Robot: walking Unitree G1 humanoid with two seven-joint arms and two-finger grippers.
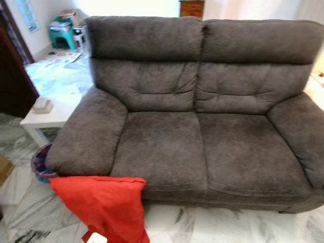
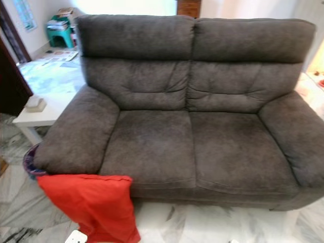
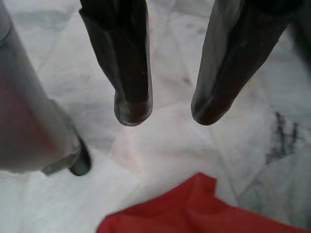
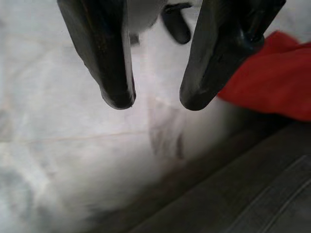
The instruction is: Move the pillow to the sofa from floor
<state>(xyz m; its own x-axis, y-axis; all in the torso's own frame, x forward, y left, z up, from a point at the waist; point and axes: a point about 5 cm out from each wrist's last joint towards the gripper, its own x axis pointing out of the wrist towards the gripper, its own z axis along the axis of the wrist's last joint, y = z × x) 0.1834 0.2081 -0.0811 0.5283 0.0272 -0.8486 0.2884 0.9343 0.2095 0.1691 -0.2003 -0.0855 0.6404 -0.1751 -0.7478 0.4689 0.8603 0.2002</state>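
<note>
A red pillow (image 1: 106, 205) leans on the marble floor against the front left corner of the dark grey two-seat sofa (image 1: 202, 147), just below its left armrest. My left gripper (image 3: 165, 116) hangs open above the floor, with a corner of the red pillow (image 3: 199, 211) beyond its fingertips. My right gripper (image 4: 153, 104) is open too, above the floor by the sofa's front edge (image 4: 233, 189), and the red pillow (image 4: 272, 77) lies off to one side of it. Neither gripper holds anything.
A white low table (image 1: 50, 114) with a small box on it stands left of the sofa. A dark basket (image 1: 40, 164) sits between the table and the armrest. A green stool (image 1: 63, 33) with clutter stands far back left. My right arm is near the left gripper.
</note>
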